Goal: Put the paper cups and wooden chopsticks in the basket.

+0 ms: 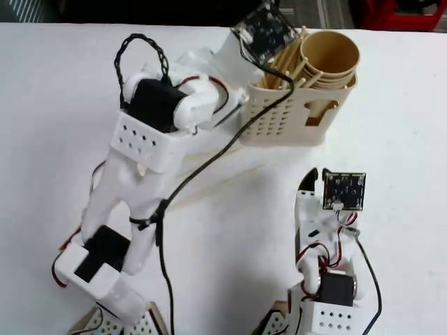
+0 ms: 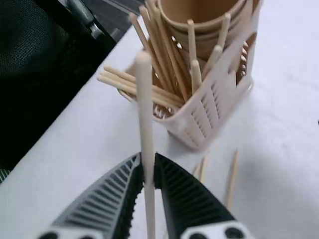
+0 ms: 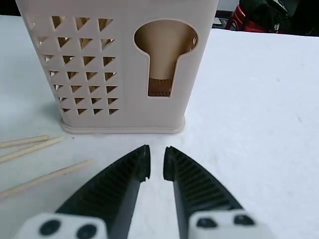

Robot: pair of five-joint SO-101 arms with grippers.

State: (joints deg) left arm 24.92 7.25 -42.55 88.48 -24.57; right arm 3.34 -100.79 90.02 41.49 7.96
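- In the high view, the basket (image 1: 297,122) is standing upright on the far part of the white table (image 1: 56,84). It is holding a nested stack of paper cups (image 1: 332,52), whose mouths are facing up and tipping slightly.
- A bundle of chopsticks (image 1: 283,66) is leaning in the basket's end nearer the left arm (image 1: 147,139), with the tips pointing up and outward.
- Several loose chopsticks (image 1: 216,183) are lying flat in front of the basket. Their long axes are running diagonally from beside the left arm toward the basket's foot.
- The right arm (image 1: 328,279) is sitting by the near edge, and the right gripper (image 1: 309,178) is pointing toward the basket, apart from it.
- In the left wrist view, the left gripper (image 2: 148,167) is pinching the held chopstick (image 2: 144,109), with its jaws pressing tight against both sides. The stick's long axis is running straight out from the jaws toward the basket, and its blunt end is hanging just before the bundle.
- In the right wrist view, the right gripper's jaws are standing a narrow gap apart, gripping and touching nothing. They are facing the basket's side wall, where a cup is showing through a keyhole cut-out.
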